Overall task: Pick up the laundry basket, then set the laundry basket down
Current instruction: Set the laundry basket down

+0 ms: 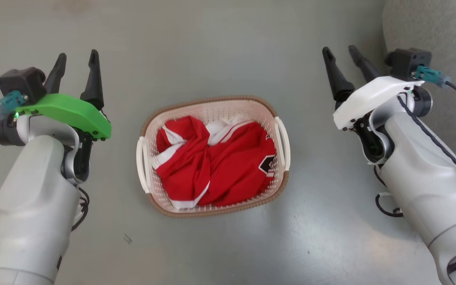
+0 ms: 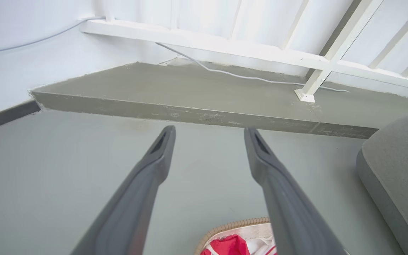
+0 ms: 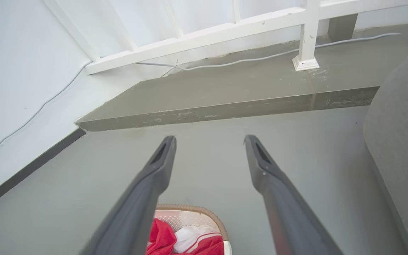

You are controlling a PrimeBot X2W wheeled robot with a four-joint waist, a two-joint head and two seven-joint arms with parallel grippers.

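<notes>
Head view: you had laundry basket (image 1: 216, 97) on floor (image 1: 212, 245), centred between arms, red garment (image 1: 220, 166) inside. Long axis ran left-right, slightly skewed. White handle (image 1: 141, 166) at each short end faced one arm. Both released and empty: left pincer (image 1: 78, 54), right pincer (image 1: 338, 48). Each stood well apart from basket, neither clearly nearer.

Left wrist view: fingers (image 2: 147, 177) spread. Basket rim lay at bottom edge, below and to right. Added for you: raised step (image 2: 190, 88), grey cushion (image 2: 398, 166).

Right wrist view: fingers spread, basket below-left.

I count one cream-white perforated plastic laundry basket (image 1: 220, 110), its two white side handles (image 1: 141, 164), one crumpled red-and-white garment (image 1: 220, 166), one left tool (image 1: 77, 59) and one right tool (image 1: 339, 53).
</notes>
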